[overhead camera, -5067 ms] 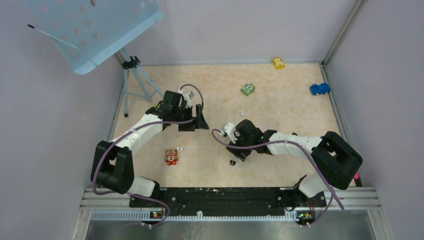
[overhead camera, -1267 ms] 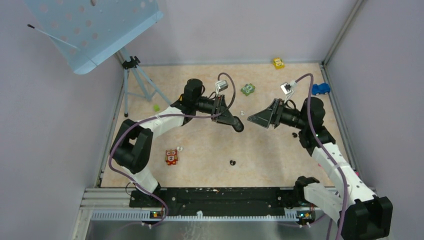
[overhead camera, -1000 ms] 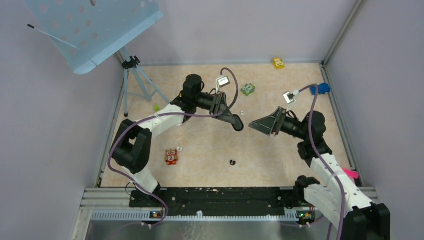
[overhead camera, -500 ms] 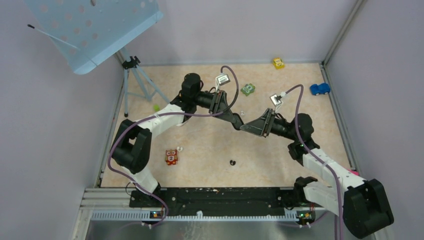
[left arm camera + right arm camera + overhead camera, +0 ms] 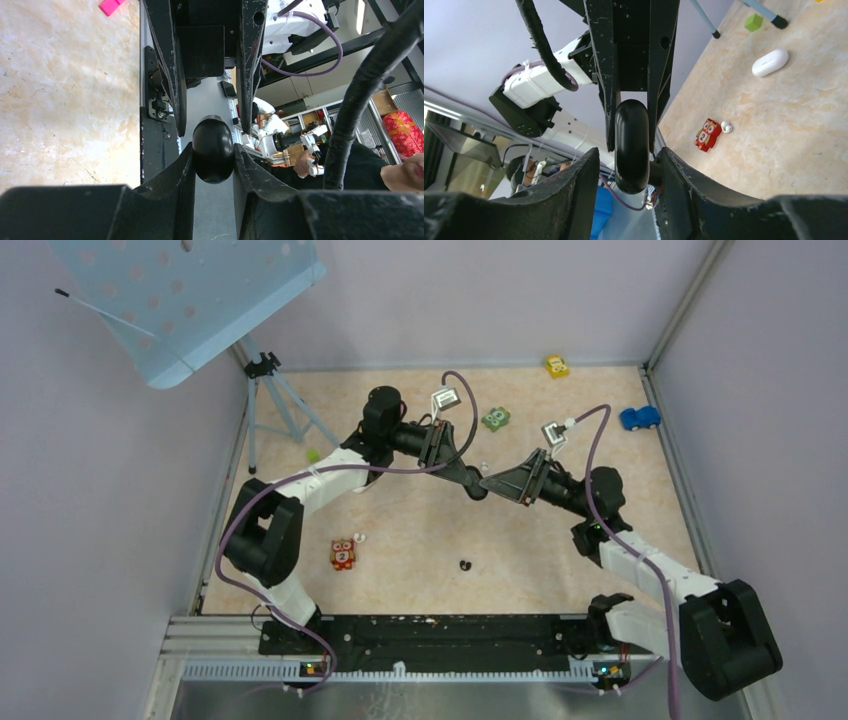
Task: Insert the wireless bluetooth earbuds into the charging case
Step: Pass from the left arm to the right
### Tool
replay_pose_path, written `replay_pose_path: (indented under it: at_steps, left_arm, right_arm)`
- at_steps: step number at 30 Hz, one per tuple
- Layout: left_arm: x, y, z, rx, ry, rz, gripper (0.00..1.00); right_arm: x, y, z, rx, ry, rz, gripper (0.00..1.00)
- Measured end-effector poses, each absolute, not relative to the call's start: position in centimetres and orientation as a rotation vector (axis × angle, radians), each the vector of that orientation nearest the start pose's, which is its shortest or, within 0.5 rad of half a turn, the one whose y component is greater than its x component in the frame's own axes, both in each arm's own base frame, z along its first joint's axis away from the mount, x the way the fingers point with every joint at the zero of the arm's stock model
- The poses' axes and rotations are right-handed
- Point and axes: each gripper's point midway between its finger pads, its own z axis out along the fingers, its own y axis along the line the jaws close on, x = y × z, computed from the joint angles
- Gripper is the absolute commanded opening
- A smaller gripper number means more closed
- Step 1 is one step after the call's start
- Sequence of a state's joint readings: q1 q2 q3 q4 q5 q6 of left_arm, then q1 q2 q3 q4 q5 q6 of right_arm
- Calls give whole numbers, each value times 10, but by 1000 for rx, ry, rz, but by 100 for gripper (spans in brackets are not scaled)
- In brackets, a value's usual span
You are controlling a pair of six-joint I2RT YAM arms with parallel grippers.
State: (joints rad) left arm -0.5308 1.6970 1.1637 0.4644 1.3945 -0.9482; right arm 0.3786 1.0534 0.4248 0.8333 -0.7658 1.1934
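Black and rounded, the charging case (image 5: 477,490) hangs in the air over the middle of the table (image 5: 520,550), pinched between the fingers of the left gripper (image 5: 212,157). The right gripper (image 5: 630,162) faces it head-on, its jaws apart on either side of the case, with slim gaps showing. One black earbud (image 5: 464,564) lies on the table toward the near edge. A white earbud (image 5: 725,126) lies just beside the owl toy (image 5: 707,135), nearer the left edge.

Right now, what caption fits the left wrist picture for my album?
Left pincer grips a glossy black oval case; the right pincer, open, flanks its far end.
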Motion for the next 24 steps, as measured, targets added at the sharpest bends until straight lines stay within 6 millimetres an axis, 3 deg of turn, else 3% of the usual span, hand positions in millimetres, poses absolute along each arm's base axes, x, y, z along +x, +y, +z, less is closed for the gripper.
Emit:
replay_pose_path:
  at_steps: [8, 10, 12, 15, 17, 18, 20, 21, 24]
  left_arm:
    - [224, -339, 274, 927, 1933, -2108, 0]
    - [224, -339, 274, 925, 1935, -2110, 0]
    - [224, -339, 275, 927, 1932, -2110, 0]
    - [222, -338, 277, 931, 1931, -2114, 0]
    - [222, -338, 277, 928, 1934, -2114, 17]
    - [222, -338, 277, 928, 1934, -2115, 31]
    - [223, -338, 277, 925, 1935, -2113, 40]
    - [223, -338, 276, 922, 1936, -2112, 40]
    - [224, -339, 276, 908, 1942, -2107, 8]
  right_arm:
    - [214, 256, 267, -117, 1701, 1815, 35]
    - [214, 256, 267, -117, 1702, 1816, 24]
    - [214, 256, 266, -115, 1706, 1817, 1]
    - [213, 256, 264, -115, 1709, 1818, 0]
    - [215, 256, 264, -106, 1709, 1814, 0]
    - [215, 256, 264, -103, 1710, 1814, 0]
    - [215, 255, 263, -93, 1707, 1811, 0]
    - [215, 255, 262, -85, 1706, 1809, 0]
    - [213, 253, 261, -66, 1699, 1805, 0]
